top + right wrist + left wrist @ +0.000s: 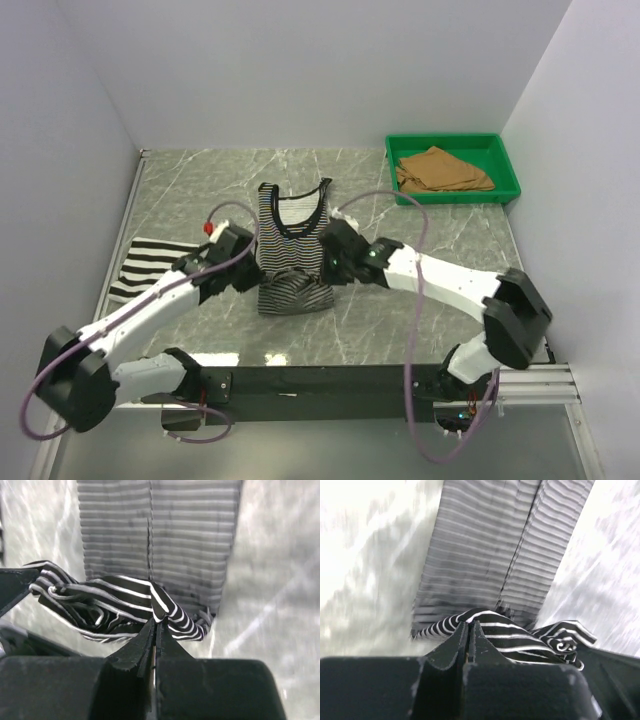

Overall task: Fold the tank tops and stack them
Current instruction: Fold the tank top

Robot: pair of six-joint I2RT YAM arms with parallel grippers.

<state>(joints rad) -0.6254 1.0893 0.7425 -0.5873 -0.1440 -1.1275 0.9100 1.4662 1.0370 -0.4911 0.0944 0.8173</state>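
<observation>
Nearest the arm bases, the left hand (pixel 469 634) is pinched fully closed on the near-left corner of the hem of the thin-striped tank top (pixel 292 250). The right hand (pixel 155 629) is clamped just as tightly on the near-right corner. Holding both corners at once appears meant to keep the hem level and taut, so it can be carried toward the neckline as one straight fold. The gathered hem bunches up between the two hands, raised off the desk (pixel 190 190).

Beyond the fingertips, the rest of this top lies flat in the middle of the desk. Its sides look already turned in to a narrow strip, and its straps point to the far side.

To the left, well apart, the wide-striped tank top (pixel 150 262) lies flat, seemingly folded and ready as the base of the stack. At the far right, the tan tank top (pixel 440 170) sits crumpled in the green tray (pixel 450 140), not yet folded.
</observation>
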